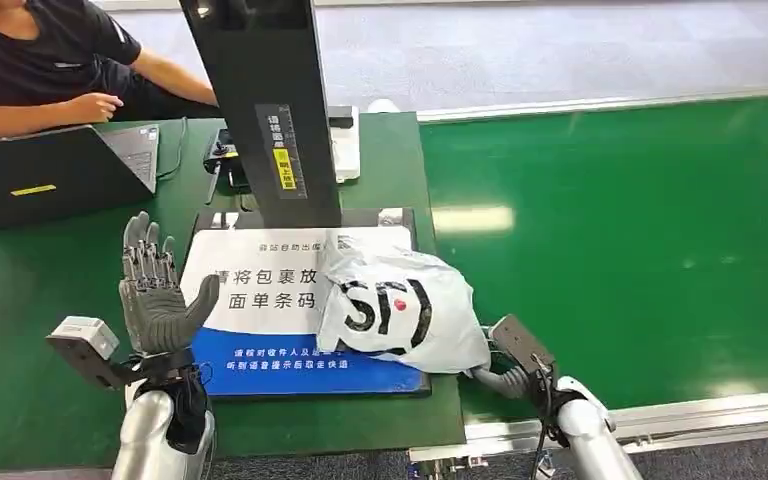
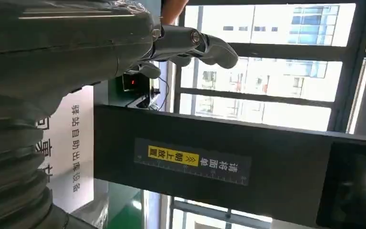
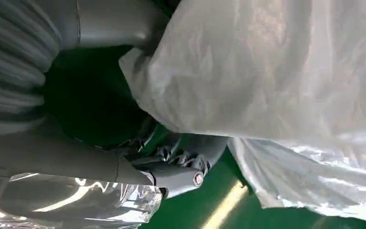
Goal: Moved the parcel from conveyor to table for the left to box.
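White crumpled plastic parcel (image 1: pixel 400 312) lying on the white-and-blue printed scanning mat (image 1: pixel 250 300), right hand (image 3: pixel 171 167) beneath its edge, grip indiscernible; left hand (image 1: pixel 155 290) spread upright, which should approach low and grasp the bag's bulk.

Parcel-sorting workspace: green conveyor belt (image 1: pixel 640 250), scanner stand (image 1: pixel 265 110), printed scanning mat (image 1: pixel 260 290).

The head view looks down on the bench (image 1: pixel 50 300); both wrist views sit close, and the left shares its black post (image 1: pixel 270 110).
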Available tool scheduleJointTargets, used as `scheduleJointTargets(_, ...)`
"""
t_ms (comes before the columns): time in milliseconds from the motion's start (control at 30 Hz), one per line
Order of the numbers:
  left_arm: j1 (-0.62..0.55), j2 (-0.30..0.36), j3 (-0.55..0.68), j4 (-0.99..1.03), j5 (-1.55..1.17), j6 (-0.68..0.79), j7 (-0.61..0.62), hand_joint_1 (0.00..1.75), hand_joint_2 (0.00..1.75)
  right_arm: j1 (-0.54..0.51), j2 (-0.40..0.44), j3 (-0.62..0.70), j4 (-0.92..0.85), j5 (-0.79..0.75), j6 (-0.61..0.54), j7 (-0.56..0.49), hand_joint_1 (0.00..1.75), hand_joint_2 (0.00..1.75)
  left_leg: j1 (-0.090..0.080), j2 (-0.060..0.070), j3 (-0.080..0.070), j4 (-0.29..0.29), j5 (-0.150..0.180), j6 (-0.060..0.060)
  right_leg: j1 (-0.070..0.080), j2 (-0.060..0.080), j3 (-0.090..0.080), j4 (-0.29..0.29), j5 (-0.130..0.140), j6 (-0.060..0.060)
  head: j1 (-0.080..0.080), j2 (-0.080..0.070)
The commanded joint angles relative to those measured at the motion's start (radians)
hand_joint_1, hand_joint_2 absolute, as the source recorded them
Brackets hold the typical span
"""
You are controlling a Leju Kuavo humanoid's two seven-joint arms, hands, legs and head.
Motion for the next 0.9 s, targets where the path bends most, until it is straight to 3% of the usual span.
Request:
scheduleJointTargets(33, -0.022, 0.018, -0.001, 0.062, 0.005, 0.002, 0.001, 0.0, 1.75, 0.058, -0.002, -0.022, 0.022, 0.002, 0.003, 0.013, 1.75, 1.75, 0.001, -0.004, 0.002, -0.002, 0.001, -0.001, 0.001, -0.005, 0.003, -0.003, 0.0, -0.002, 0.0, 0.0)
scheduleJointTargets(400, -0.022, 0.018, -0.001, 0.062, 0.005, 0.002, 0.001, 0.0, 1.75, 0.058, -0.002, -0.022, 0.022, 0.002, 0.003, 0.013, 1.75, 1.75, 0.001, -0.004, 0.002, -0.002, 0.0, -0.001, 0.001, -0.004, 0.003, -0.002, -0.001, -0.002, 0.0, 0.0)
scheduleJointTargets(900, -0.017, 0.037, 0.006, 0.059, 0.005, -0.001, -0.007, 0.0, 1.75, 0.11, 0.019, -0.104, -0.14, 0.022, -0.053, -0.038, 1.75, 1.75, 0.0, -0.001, -0.001, -0.001, -0.002, 0.001, 0.0, -0.001, 0.0, -0.001, -0.001, 0.0, 0.0, 0.0)
